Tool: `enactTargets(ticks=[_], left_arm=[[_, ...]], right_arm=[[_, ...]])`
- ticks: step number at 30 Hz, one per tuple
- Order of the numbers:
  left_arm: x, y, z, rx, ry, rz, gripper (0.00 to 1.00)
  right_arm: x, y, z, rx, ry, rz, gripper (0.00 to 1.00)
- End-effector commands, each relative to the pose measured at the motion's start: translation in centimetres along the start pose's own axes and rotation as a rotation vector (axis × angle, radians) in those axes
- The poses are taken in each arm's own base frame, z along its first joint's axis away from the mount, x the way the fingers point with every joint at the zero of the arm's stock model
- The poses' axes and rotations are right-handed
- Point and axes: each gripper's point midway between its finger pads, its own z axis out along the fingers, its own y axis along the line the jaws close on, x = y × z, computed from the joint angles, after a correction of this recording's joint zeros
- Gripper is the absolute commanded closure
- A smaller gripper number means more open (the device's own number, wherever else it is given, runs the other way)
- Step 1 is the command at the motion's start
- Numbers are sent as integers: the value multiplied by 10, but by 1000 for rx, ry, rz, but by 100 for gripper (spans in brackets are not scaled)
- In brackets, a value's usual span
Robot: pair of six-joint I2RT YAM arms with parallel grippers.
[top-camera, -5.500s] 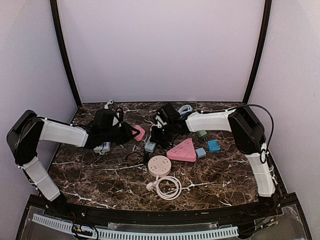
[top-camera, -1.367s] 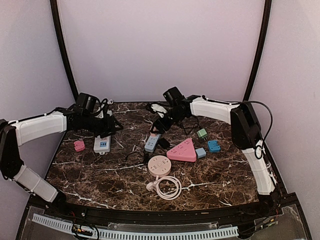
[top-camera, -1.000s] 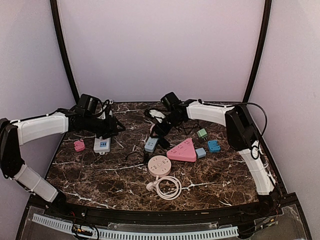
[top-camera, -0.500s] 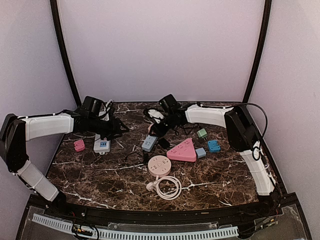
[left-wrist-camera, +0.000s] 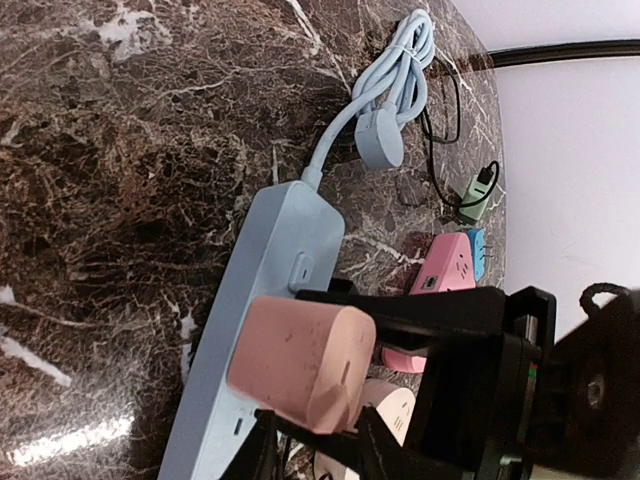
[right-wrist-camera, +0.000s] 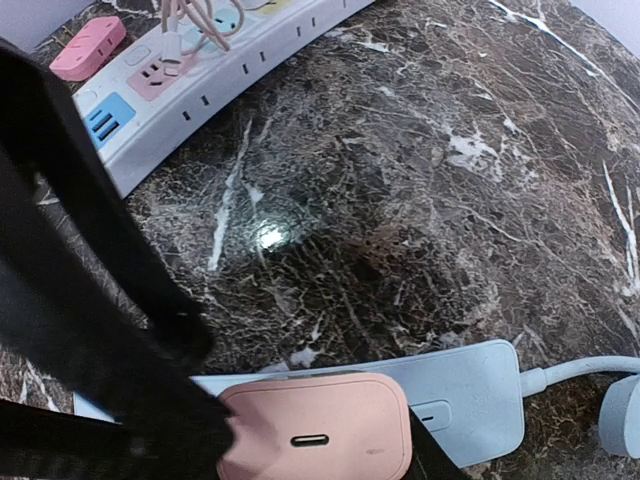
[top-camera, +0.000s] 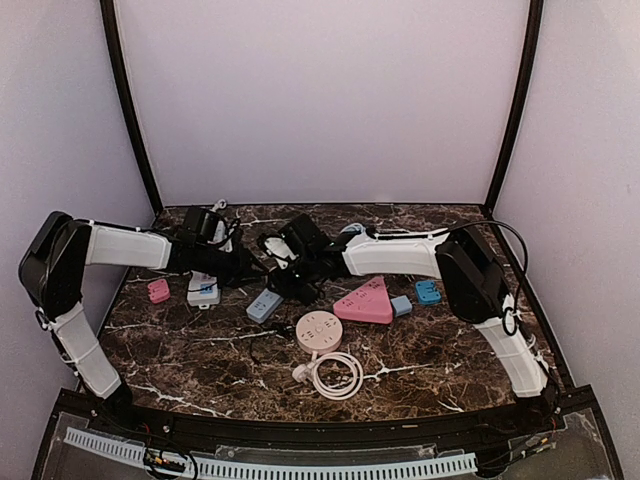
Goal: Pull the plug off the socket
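From above, can make out a blue power strip [top-camera: 265, 304] lying askew on the marble table [top-camera: 200, 350]. Find both arms reaching in over its far end: the left gripper [top-camera: 250, 270] just left of that end, the right gripper [top-camera: 295, 280] over it. Cannot tell from here how either pincer stands. Note a white strip [top-camera: 203, 290] to the left of the blue strip, a pink triangular block [top-camera: 366, 301] to its right, and a round pink socket [top-camera: 319, 329] near its front right.

Through the left wrist camera, see the pink plug [left-wrist-camera: 305, 365] standing on the blue strip's top face, beside its switch [left-wrist-camera: 303, 268]. See two black fingers [left-wrist-camera: 420, 305] of the right gripper pressed on it, one above, one below (so clamped on the plug, not gaping). Find the left pincer's own jaws a little open; cannot tell whether they are moving. Spot the strip's pale cord [left-wrist-camera: 395, 90] coiled beyond its far end.

Through the right wrist camera, meet the plug on the blue strip, port facing the lens, a black finger touching its left side, and the white strip lying well beyond.
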Motion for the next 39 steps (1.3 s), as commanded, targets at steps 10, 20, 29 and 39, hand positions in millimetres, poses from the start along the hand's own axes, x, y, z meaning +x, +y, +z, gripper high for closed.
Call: enactTargets(ticks=[10,20,29,39], left_arm=[[22,11,7,16,-35,-85,89],[35,22,-7,-13,-61,-99,93],[53,17,12,42,-3,-127,98],[61,53,19,-68,-34,-193,100]], right_arm=[[-12,4,3,-18,-44,7,71],[-8,3,10,-22,-38,13,72],[-7,5,11,-29,-43,20,72],[-9,11,8,-27,-53,-12,72]])
